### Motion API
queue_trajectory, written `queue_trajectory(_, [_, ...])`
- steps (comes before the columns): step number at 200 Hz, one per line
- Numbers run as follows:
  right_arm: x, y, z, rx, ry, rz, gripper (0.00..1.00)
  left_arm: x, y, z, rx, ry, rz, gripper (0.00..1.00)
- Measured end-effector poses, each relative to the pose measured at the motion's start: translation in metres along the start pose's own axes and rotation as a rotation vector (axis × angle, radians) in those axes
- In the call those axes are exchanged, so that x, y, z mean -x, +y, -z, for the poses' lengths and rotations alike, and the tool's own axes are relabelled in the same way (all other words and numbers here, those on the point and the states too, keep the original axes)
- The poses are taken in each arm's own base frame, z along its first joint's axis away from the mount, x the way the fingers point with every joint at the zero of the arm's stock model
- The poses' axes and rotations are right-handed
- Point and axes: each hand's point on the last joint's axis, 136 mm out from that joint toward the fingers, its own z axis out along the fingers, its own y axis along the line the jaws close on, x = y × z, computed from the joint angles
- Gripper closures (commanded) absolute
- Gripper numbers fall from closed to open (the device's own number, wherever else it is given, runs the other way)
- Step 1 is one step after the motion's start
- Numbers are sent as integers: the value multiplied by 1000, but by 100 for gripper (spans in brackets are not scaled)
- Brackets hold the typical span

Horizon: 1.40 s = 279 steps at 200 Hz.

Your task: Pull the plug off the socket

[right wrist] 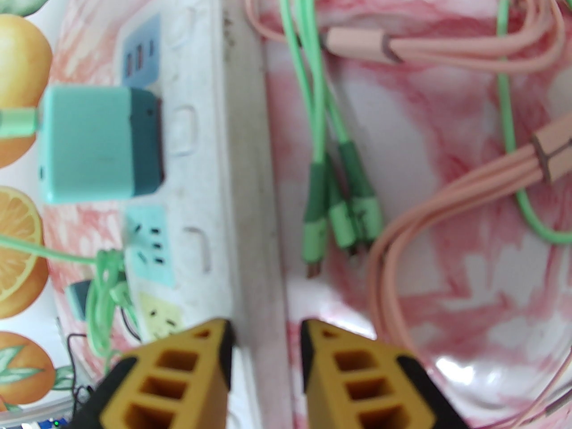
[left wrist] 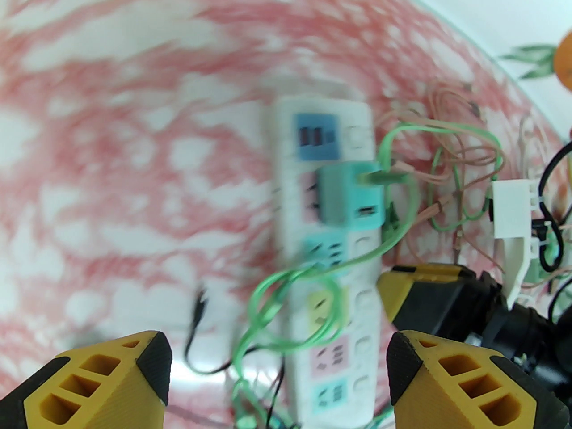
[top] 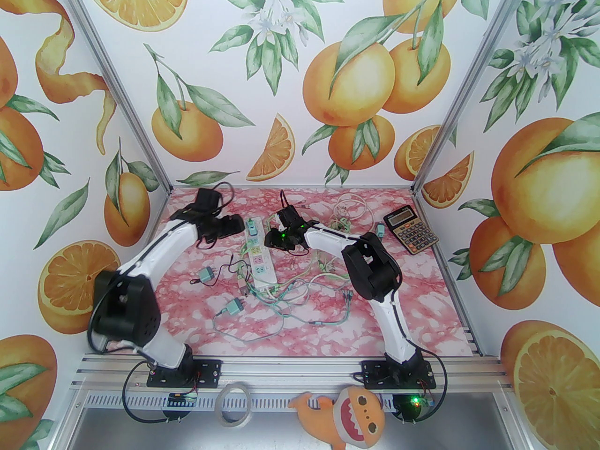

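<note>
Teal cube plug [left wrist: 348, 199] is noted seated in white plastic power strip [left wrist: 364, 364], pinched edgewise by narrow-set right pincer [right wrist: 266, 333]; left pincer [left wrist: 279, 351] is held wide, and strip could be dragged up if pinch slips.

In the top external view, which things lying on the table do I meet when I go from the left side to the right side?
First a loose teal plug → second loose teal plug, nearer the arm bases → power strip → small teal plug → calculator.
</note>
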Motion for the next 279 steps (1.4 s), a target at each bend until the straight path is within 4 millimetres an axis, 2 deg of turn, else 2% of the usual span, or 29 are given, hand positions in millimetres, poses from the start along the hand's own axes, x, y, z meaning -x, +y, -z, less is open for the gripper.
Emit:
queue_trajectory(19, [0,0,0,0,1,0,69,3,-18,-23,6,22,-61,22])
queue_trajectory(53, [0,1,1,-4,6,3,69,4,-30,-62,32,67,-121,29])
queue_trajectory(78, [-1,-1,3,-16,19,2,69,4,-30,-87,63,97,-135,36])
queue_trajectory(110, [-2,-1,3,-23,27,-2,69,1,-25,-106,98,130,-142,46])
queue_trajectory(133, [-5,-8,1,-39,42,-13,69,3,-23,-110,116,133,-144,55])
queue_trajectory(155, [-10,-17,-4,-53,62,-26,70,3,-22,-110,124,136,-146,70])
queue_trajectory(210, [-12,-16,-4,-37,54,-19,71,4,-23,-109,127,134,-127,74])
queue_trajectory(279, [-3,-12,2,58,11,-44,69,2,-26,-109,118,139,-130,75])
